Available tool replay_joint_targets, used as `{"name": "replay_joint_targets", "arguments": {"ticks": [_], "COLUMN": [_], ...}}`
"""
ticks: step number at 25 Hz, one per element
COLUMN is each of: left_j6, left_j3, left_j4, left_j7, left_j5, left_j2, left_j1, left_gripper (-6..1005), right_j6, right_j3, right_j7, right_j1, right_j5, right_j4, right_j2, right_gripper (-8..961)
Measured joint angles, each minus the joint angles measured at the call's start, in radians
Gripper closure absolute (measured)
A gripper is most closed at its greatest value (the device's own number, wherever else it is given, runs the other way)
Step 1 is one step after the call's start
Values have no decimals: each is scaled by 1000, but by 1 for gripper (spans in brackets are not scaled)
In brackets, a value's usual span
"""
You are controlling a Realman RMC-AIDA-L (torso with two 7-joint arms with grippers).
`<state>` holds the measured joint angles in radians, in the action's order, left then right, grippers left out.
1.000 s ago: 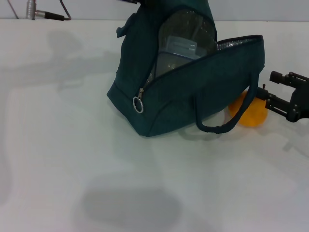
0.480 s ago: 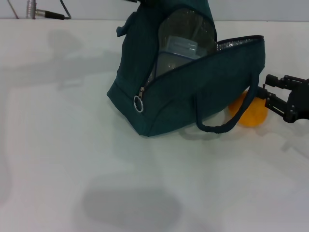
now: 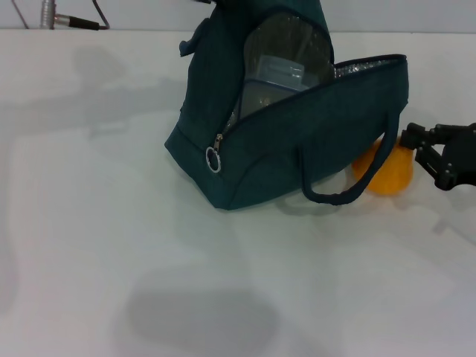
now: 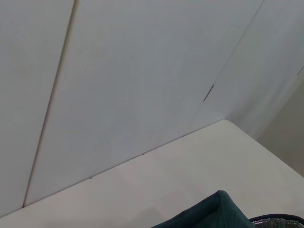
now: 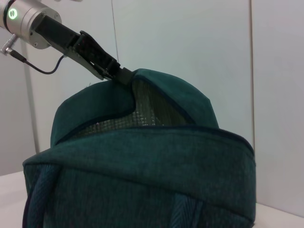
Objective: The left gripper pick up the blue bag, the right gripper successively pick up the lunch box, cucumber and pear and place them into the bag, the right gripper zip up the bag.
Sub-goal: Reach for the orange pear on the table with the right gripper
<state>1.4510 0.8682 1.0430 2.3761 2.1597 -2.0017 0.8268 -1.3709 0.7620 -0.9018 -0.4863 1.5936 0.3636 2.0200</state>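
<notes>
— While the dark teal fabric bag with the silver foil lining [image 3: 297,141] stands open on the white table [image 3: 111,223], how much is done?

— Starting at the left: the left gripper [image 5: 102,64] is clamped on the bag's upper edge, as the right wrist view shows, so the bag-holding step looks done. The zipper's round metal pull ring [image 3: 213,161] sits low on the near side, so the zip is not yet closed.

— And inside?

— A clear plastic lunch box with a pale lid [image 3: 279,78] shows through the opening, so that item is in. I cannot see a cucumber anywhere; whether it lies deeper in the bag is hidden.

— Farther right?

— The round orange-yellow pear [image 3: 385,175] lies on the table just beside the bag, behind its looped carrying handle [image 3: 349,190]. The black right gripper [image 3: 416,145] is at the pear with fingers closing, holding nothing yet. I judge the pear and the zipping remain.
</notes>
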Motion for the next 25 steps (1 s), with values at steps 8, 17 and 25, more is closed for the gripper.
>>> {"name": "replay_joint_targets", "arguments": {"ticks": [8,17,25], "left_j6": [0,5,6], "left_j3": [0,0,0], "left_j4": [0,0,0], "left_j7": [0,0,0], "left_j5": [-4,-8,-8], "left_j2": [-1,-2,-2], "left_j1": [-4,-13,-13], "left_gripper": [951,951,951], "right_j6": [0,-50,-61], "right_j3": [1,-10,-10], "right_j7": [4,6,1], "right_j1": [1,41,83], "right_j5": [0,-53,-80], "right_j4": [0,13,48], "right_j2": [2,-6,-9], "right_gripper": [922,947,927]}}
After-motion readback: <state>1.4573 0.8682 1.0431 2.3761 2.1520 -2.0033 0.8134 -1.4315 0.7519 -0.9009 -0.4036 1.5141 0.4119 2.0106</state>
